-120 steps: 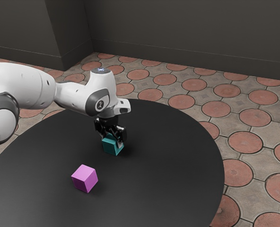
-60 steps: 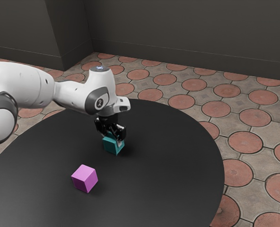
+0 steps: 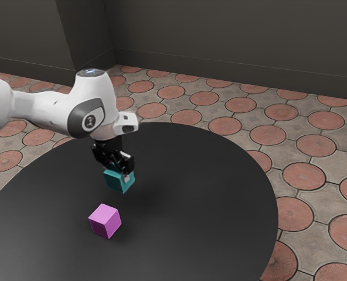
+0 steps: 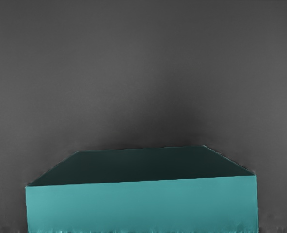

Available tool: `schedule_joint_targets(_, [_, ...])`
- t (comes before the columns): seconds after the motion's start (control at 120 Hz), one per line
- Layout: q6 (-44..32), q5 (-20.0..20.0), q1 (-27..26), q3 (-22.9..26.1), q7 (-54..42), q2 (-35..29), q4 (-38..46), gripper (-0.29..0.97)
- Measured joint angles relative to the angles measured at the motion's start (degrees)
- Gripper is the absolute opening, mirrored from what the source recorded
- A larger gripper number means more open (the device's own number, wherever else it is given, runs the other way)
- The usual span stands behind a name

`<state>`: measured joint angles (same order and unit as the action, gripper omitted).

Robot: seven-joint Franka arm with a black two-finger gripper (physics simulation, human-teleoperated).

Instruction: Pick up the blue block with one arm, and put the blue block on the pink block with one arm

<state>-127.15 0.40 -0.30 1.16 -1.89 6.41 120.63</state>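
Observation:
The blue block [image 3: 118, 181], teal in colour, hangs a little above the round black table [image 3: 220, 193], and my black gripper [image 3: 118, 168] is shut on its upper part. In the wrist view the blue block [image 4: 143, 194] sits close under my hand with dark tabletop behind it. The pink block [image 3: 105, 220] rests on the table, nearer the front edge and slightly toward the exterior view's left of the held block. A short gap of table separates the two blocks.
The black table is round, with its edge curving off at the exterior view's right. Around it lies a floor of red round tiles [image 3: 267, 132], and dark walls [image 3: 220, 29] stand at the back.
My gripper has lifted the blue block off the table and carried it toward the exterior view's left, closer to the pink block. The pink block has not moved.

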Motion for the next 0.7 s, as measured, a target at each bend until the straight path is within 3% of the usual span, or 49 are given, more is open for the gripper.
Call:
schedule_joint_targets(0.358, [-0.8,-0.1,0.0,0.1,0.2,-11.6,13.5,0.39])
schedule_joint_targets(0.7, [-2.5,0.0,0.1,-0.2,0.3,-13.6,17.3,0.39])
